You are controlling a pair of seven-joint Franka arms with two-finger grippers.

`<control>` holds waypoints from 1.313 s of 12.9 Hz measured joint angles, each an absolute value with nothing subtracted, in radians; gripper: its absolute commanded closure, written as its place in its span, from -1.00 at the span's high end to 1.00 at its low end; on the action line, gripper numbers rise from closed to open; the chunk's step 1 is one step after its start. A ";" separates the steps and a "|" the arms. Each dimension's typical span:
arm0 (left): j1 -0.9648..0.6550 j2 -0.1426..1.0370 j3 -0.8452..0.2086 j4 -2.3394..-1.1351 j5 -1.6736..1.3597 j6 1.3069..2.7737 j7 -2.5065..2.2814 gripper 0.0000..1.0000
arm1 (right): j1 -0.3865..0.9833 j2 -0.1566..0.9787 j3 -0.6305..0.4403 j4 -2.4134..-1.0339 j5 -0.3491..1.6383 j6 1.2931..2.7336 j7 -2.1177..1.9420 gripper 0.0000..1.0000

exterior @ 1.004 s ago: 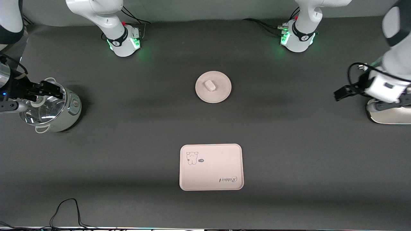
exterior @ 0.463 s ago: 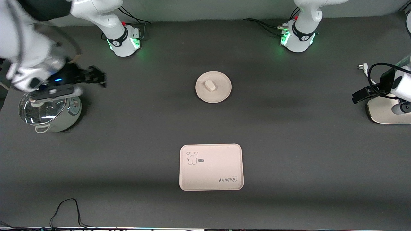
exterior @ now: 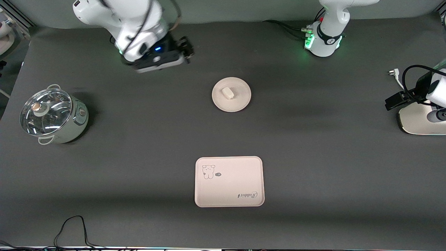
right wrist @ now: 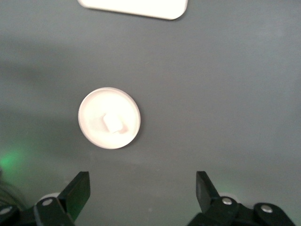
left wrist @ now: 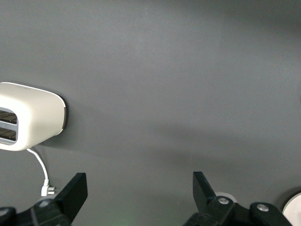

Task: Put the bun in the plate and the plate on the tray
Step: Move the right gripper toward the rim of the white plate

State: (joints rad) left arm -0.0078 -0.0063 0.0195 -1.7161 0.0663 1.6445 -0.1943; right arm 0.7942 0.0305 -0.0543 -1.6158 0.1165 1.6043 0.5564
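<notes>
The white bun [exterior: 227,93] lies in the round cream plate [exterior: 240,100] at the table's middle. The cream-pink tray [exterior: 230,186] with the cartoon drawing lies nearer to the front camera than the plate, apart from it and with nothing on it. My right gripper [exterior: 186,48] is open and empty, up in the air over the table beside its own base. Its wrist view shows the plate [right wrist: 94,113], the bun [right wrist: 113,123] and an edge of the tray [right wrist: 136,7]. My left gripper [exterior: 392,101] is open and empty beside the toaster.
A pot [exterior: 52,116] with a glass lid stands at the right arm's end of the table. A white toaster [exterior: 418,120] with a cord and plug [exterior: 393,72] stands at the left arm's end and shows in the left wrist view [left wrist: 28,122].
My right gripper has swung across from high above the pot to beside its own base. My left gripper drew back toward the toaster. Bun, plate and tray have not moved.
</notes>
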 measured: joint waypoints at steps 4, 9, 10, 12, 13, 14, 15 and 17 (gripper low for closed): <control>-0.012 0.003 0.022 -1.716 0.066 1.643 -0.194 1.00 | 0.881 0.033 -0.054 -1.683 0.155 1.688 0.606 1.00; -0.012 0.004 0.030 -1.713 0.066 1.608 -0.157 1.00 | 0.875 0.009 -0.065 -1.877 0.163 1.904 0.618 1.00; -0.012 0.004 0.030 -1.713 0.066 1.602 -0.154 1.00 | 0.875 0.007 -0.065 -1.939 0.164 1.983 0.635 1.00; -0.012 0.006 0.030 -1.713 0.066 1.592 -0.153 1.00 | 0.878 0.007 -0.065 -2.073 0.165 2.160 0.655 1.00; -0.012 0.007 0.030 -1.713 0.066 1.587 -0.153 1.00 | 0.882 0.010 -0.064 -2.140 0.165 2.251 0.659 1.00; -0.012 0.008 0.031 -1.712 0.066 1.583 -0.152 1.00 | 0.885 0.015 -0.063 -2.203 0.165 2.342 0.663 1.00; -0.012 0.008 0.032 -1.709 0.066 1.580 -0.146 1.00 | 0.889 0.027 -0.061 -2.255 0.166 2.422 0.665 1.00; -0.012 0.013 0.035 -1.696 0.066 1.579 -0.133 1.00 | 0.907 0.079 -0.061 -2.317 0.166 2.559 0.706 1.00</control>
